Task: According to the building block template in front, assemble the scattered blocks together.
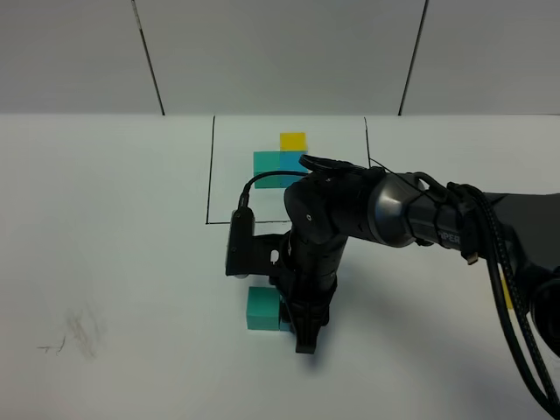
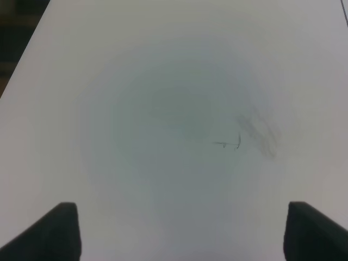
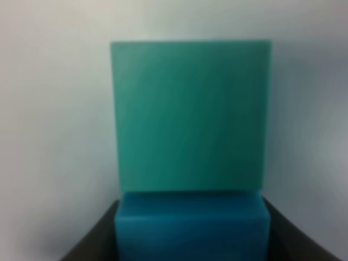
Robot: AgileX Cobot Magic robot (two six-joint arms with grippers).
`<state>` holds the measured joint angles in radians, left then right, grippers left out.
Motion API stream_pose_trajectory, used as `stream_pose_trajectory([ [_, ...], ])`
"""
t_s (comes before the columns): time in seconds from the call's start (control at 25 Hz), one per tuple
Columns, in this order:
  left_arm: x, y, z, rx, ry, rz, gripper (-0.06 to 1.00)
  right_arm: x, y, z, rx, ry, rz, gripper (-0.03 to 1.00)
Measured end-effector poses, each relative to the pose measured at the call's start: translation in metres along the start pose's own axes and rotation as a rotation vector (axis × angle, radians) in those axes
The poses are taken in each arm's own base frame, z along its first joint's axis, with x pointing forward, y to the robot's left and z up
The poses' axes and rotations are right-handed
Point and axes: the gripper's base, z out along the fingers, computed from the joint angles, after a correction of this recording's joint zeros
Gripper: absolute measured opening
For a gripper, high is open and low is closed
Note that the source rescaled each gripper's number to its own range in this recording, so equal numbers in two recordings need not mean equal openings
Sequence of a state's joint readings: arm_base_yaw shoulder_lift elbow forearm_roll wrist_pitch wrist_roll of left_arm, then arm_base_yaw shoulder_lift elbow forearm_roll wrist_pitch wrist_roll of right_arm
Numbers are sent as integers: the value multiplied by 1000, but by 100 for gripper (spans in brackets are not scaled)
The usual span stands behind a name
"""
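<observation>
The template, small yellow (image 1: 293, 140), teal-green (image 1: 267, 163) and blue (image 1: 291, 161) cubes in an L, lies at the back inside a thin black drawn frame (image 1: 210, 175). My right gripper (image 1: 295, 331) reaches across the middle and points down, shut on the loose blue cube (image 3: 193, 231), of which the exterior high view shows only a sliver (image 1: 284, 317). The loose teal-green cube (image 1: 261, 309) touches the blue cube's side; it fills the right wrist view (image 3: 190, 114). The loose yellow cube is partly hidden by the cables at the right. My left gripper (image 2: 179, 234) is open over bare table.
The right arm (image 1: 411, 210) and its cables stretch from the right edge over the table's middle and cover part of the frame. Faint pencil smudges mark the white table at the front left (image 1: 74, 337), also seen in the left wrist view (image 2: 250, 136).
</observation>
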<state>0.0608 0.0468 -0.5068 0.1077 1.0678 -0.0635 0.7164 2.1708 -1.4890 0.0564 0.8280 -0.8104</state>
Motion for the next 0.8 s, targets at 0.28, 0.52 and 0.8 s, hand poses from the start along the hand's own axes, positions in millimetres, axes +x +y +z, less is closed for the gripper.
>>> stream_pose_trajectory([
  [0.28, 0, 0, 0, -1, 0, 0, 65, -4, -3, 1, -5, -10, 9, 27],
  [0.52, 0, 0, 0, -2, 0, 1, 65, -3, -1, 6, -37, 14, 21, 27],
  [0.8, 0, 0, 0, -4, 0, 2, 65, -2, -1, 6, -55, 43, 14, 27],
])
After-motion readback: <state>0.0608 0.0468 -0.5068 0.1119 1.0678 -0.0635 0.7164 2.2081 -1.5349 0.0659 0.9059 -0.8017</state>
